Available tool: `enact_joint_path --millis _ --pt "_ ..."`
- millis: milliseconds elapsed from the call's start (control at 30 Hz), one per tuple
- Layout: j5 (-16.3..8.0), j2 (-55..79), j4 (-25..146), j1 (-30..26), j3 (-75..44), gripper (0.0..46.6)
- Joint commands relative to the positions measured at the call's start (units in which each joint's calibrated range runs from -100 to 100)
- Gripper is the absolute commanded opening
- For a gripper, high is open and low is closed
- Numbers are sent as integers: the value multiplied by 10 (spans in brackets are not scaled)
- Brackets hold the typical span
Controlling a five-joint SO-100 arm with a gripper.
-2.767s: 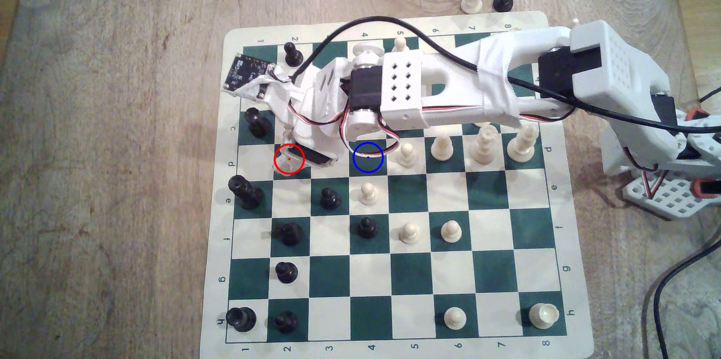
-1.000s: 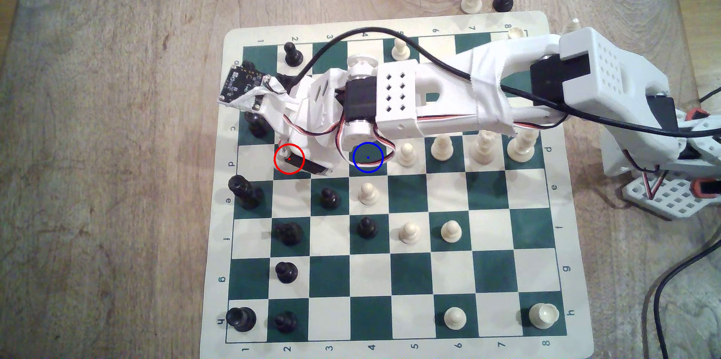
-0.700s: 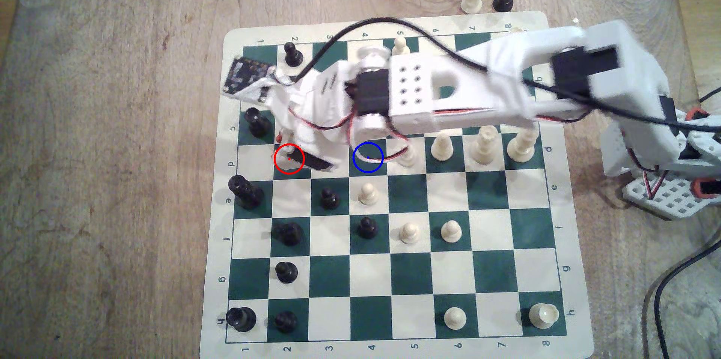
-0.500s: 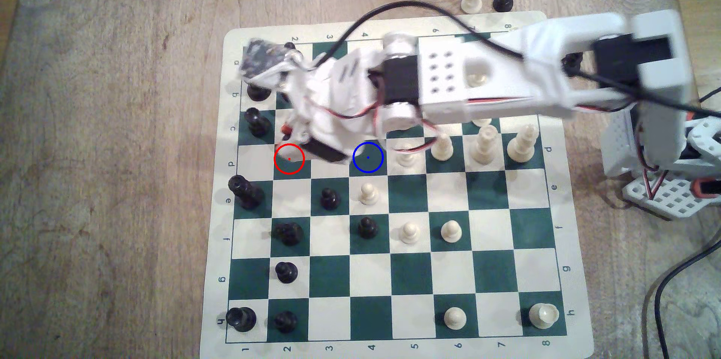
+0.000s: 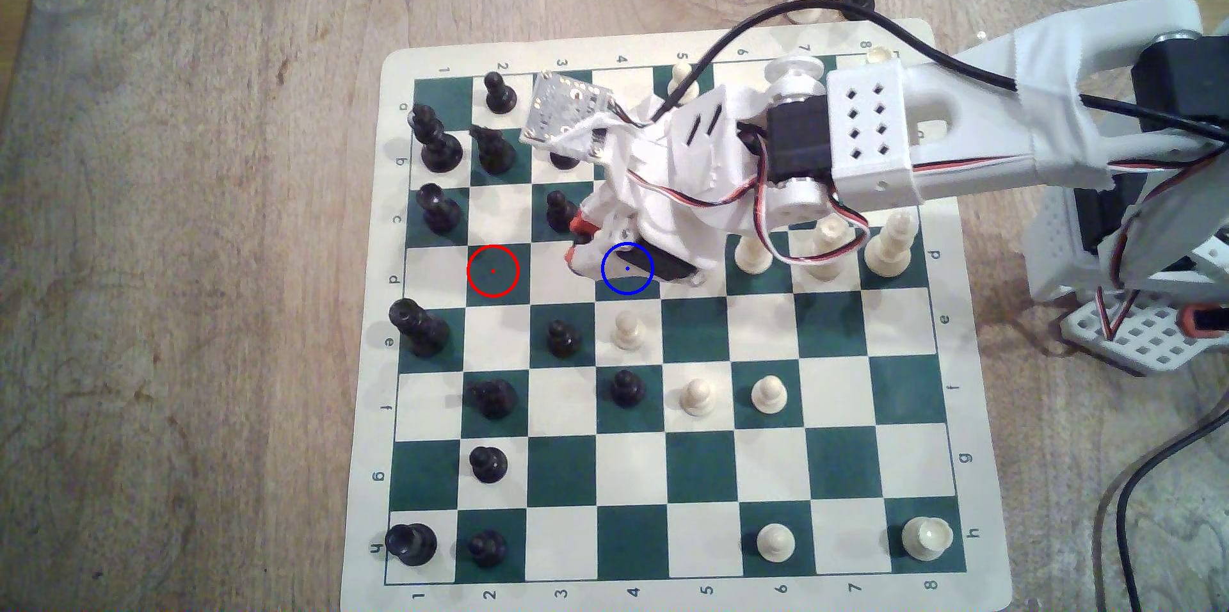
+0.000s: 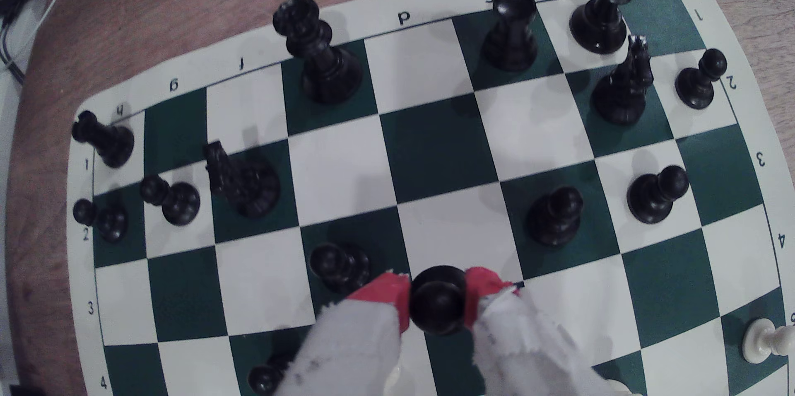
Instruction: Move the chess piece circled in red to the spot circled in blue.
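The black pawn (image 6: 439, 299) shows in the wrist view with its round head pinched between the two red-tipped fingers (image 6: 389, 295) of my gripper (image 6: 438, 292), which is shut on it. In the exterior view my gripper (image 5: 577, 241) hangs at the left edge of the blue-ringed dark green square (image 5: 613, 285), and its white body covers much of the ring. There the pawn itself is hidden under the gripper. The red-ringed square (image 5: 493, 270), two squares to the exterior view's left, is bare.
Close around the blue ring stand a black pawn (image 5: 558, 210) behind, a cream pawn (image 5: 627, 329) and a black pawn (image 5: 562, 338) in front, and cream pieces (image 5: 751, 253) to the exterior view's right. Taller black pieces (image 5: 435, 143) line the board's left edge.
My gripper has risen off the red-ringed square with the pawn and swung to the exterior view's right, to the blue ring. The red-ringed square is now bare.
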Motion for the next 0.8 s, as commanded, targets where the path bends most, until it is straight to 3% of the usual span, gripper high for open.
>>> enact_joint_path --millis 0,767 --pt "4 -63 -20 1 21 3" --pt "6 -2 -79 13 81 3"
